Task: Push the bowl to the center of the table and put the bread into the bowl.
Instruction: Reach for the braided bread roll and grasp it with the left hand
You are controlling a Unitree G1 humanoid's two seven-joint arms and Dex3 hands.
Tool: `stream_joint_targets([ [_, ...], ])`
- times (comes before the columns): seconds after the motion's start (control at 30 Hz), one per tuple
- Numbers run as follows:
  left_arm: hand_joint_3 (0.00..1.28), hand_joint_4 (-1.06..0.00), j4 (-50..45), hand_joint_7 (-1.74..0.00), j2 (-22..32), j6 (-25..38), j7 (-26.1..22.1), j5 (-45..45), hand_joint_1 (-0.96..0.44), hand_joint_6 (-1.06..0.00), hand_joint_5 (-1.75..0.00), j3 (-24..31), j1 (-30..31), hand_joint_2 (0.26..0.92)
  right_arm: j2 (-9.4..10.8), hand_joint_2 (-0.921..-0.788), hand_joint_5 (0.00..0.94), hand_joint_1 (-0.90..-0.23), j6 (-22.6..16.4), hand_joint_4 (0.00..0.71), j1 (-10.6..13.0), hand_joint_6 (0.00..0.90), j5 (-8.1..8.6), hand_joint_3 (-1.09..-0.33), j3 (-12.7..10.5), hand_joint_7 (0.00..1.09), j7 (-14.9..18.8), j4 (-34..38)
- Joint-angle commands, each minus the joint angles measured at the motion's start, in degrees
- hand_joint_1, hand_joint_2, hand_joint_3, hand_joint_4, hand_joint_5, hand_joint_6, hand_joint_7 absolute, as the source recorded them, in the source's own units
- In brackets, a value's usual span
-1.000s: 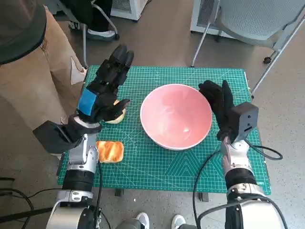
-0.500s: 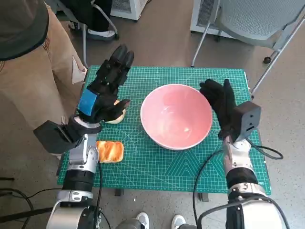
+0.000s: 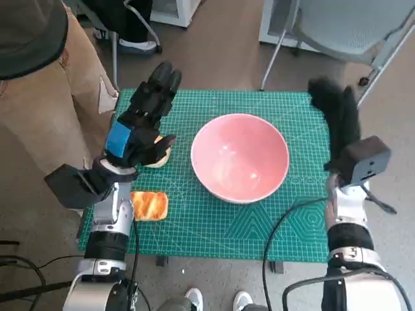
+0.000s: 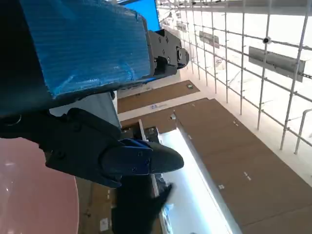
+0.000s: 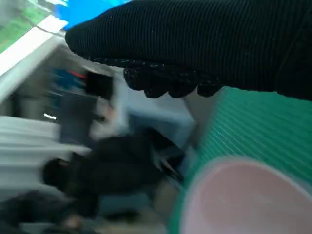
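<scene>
A large pink bowl (image 3: 240, 157) sits near the middle of the green cutting mat (image 3: 259, 227); its rim also shows in the left wrist view (image 4: 29, 195) and the right wrist view (image 5: 243, 195). A toasted slice of bread (image 3: 150, 205) lies on the mat's near left corner. A pale bun (image 3: 158, 157) lies partly hidden under my left hand (image 3: 139, 123), which hovers with fingers stretched out, holding nothing. My right hand (image 3: 336, 113) is raised beyond the mat's right edge, blurred, fingers spread, apart from the bowl.
A person in tan trousers (image 3: 39, 116) stands close at the left of the table. A grey chair (image 3: 350, 26) stands behind the right far corner. A cable (image 3: 279, 227) crosses the mat's near right part.
My right hand has left the bowl's right rim and swung up and to the right, past the mat's edge. Bowl, bread and left hand have stayed put.
</scene>
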Motion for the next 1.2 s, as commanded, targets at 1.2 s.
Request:
stream_joint_targets([
  [1.2, 0.33, -0.05, -1.30, -0.03, 0.94, -0.44, -1.02, 0.60, -0.72, -0.18, 0.00, 0.00, -0.15, 0.921, 2.33, -0.921, 0.001, -0.746, -2.85, 0.144, 5.44, 0.107, 1.49, -0.836, 6.38, 0.21, 7.44, -14.77],
])
